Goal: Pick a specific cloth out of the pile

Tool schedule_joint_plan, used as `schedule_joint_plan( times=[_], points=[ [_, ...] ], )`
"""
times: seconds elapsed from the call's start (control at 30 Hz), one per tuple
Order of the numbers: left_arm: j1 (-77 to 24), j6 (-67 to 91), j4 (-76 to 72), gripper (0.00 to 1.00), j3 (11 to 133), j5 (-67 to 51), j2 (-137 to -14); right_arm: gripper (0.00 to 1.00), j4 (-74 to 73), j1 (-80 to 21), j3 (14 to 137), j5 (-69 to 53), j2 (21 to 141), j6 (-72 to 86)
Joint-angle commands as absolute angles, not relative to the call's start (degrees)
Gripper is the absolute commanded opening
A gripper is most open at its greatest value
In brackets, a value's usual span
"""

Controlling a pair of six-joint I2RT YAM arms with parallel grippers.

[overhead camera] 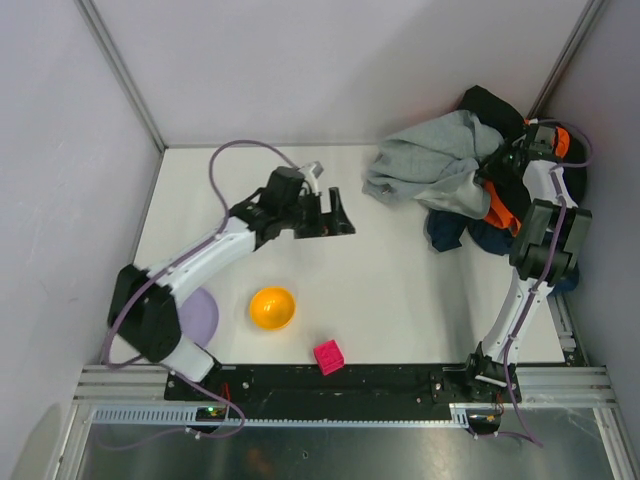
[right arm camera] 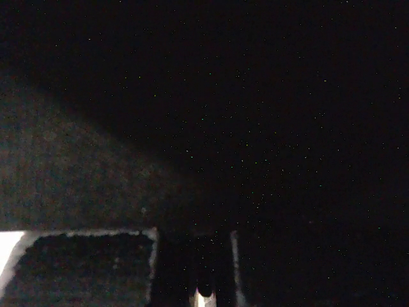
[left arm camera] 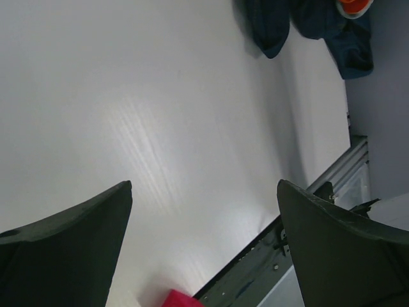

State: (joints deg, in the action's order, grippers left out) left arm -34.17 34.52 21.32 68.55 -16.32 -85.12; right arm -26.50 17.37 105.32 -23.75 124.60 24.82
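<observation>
1. The pile (overhead camera: 430,165) of grey, black and orange clothes fills the table's (overhead camera: 400,300) far right corner.
2. The dark blue cloth (overhead camera: 446,230) sticks out from under the pile's near edge.
3. The right gripper (overhead camera: 503,165) is dug into the pile. I cannot tell if it is open or closed.
4. The left gripper (overhead camera: 327,218) hangs well left of the pile, its 2 fingers (left arm camera: 70,249) wide apart and holding nothing.

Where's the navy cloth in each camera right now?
Top external: navy cloth at right, poking from beneath the grey garment.
Left wrist: navy cloth at top edge, right of centre.
Right wrist: too dark to tell.
Shared landmark: pink cube by the front rail; bottom edge in left wrist.
</observation>
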Motion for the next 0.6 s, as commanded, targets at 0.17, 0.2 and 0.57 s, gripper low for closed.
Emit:
schedule_joint_plan(
  times=[0.17,0.2,0.57],
  points=[
    [-40.9,39.8,17.1,1.0,87.6,-24.5,-105.5,0.01,-32.1,20.3,96.6,-21.3,128.2,23.4],
    [-41.3,40.5,17.0,1.0,89.6,-25.5,-107.8,0.01,-32.0,20.4,96.4,-21.5,128.1,23.2],
    [-44.2,47.7,16.6,1.0,114.4,-32.9,-133.0,0.01,-30.1,21.7,93.9,-24.7,125.6,24.2]
  ],
)
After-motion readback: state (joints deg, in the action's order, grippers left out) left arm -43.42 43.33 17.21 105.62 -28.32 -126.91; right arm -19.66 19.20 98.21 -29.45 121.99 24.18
